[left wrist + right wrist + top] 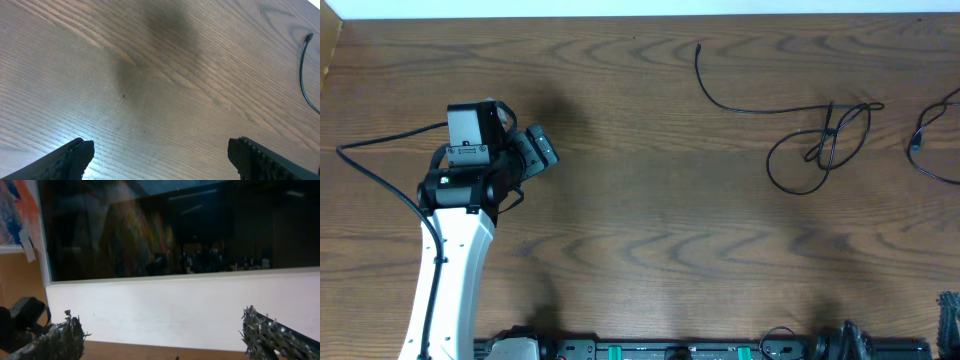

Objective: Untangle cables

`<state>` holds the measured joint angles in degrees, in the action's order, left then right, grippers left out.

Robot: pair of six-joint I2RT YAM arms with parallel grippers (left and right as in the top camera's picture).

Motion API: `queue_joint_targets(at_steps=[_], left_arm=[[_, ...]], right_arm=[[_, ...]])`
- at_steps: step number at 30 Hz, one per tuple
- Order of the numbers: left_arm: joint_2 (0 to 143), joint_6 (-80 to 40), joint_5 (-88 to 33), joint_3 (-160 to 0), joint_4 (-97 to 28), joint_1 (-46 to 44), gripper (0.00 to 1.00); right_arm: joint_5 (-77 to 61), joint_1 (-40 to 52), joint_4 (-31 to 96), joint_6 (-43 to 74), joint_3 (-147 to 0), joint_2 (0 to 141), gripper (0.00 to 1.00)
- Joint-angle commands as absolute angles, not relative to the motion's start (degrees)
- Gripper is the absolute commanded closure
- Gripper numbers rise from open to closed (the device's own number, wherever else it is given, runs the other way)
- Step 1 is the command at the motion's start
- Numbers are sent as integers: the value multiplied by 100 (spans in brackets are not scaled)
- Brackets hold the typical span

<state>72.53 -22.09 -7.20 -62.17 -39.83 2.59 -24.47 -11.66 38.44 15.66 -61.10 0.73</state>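
Observation:
A thin black cable (pixel 820 140) lies on the wooden table at the far right. It runs from a free end at the top centre into a knotted loop. That end also shows at the right edge of the left wrist view (pixel 304 65). A second dark cable (pixel 925 145) curls at the right edge. No white cable shows. My left gripper (pixel 542 150) is open and empty over bare wood at the left, far from the cables; its fingers (pixel 160 150) are spread wide. My right gripper (pixel 162 330) is open and empty, facing a white wall and a dark window.
The thick black wire (pixel 375 175) of the left arm loops at the far left. The arm bases and a rail (pixel 670 350) run along the front edge. A dark sliver (pixel 949 305) sits at the bottom right corner.

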Motion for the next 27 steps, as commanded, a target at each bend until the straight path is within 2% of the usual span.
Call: queue_joint_targets(at_steps=[1, 27], left_arm=[[7234, -2169, -707, -6276, -3986, 283, 7], [7234, -2169, -707, -6276, -3986, 283, 7]], right_arm=[[-2265, -1190, 3957, 1345, -6149, 38, 1], [-2091, -1190, 4058, 1251, -6080, 38, 1]])
